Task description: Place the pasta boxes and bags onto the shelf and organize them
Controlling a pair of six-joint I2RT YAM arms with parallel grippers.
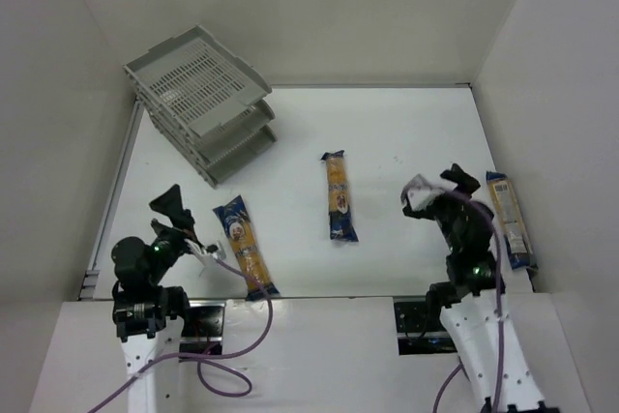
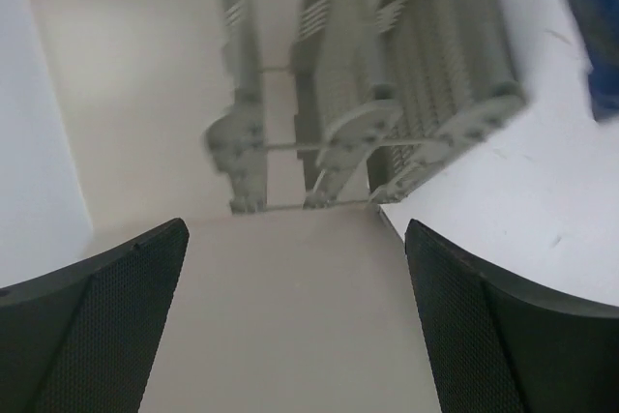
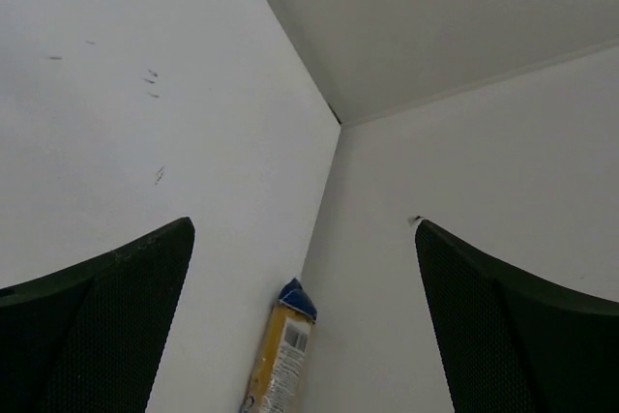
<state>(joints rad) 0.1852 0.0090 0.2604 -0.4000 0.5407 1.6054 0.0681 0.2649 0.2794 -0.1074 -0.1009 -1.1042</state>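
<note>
Three pasta packets lie on the white table: one (image 1: 245, 247) at the near left, one (image 1: 338, 196) in the middle, one (image 1: 509, 219) along the right wall, also in the right wrist view (image 3: 280, 355). The grey three-tier shelf (image 1: 201, 102) stands at the far left and shows blurred in the left wrist view (image 2: 387, 94). My left gripper (image 1: 174, 208) is open and empty, raised near the left wall. My right gripper (image 1: 440, 186) is open and empty, left of the right-hand packet, facing the far right corner.
White walls enclose the table on the left, back and right. A blue packet end (image 2: 595, 41) shows at the right edge of the left wrist view. Purple cables run from both arm bases at the near edge.
</note>
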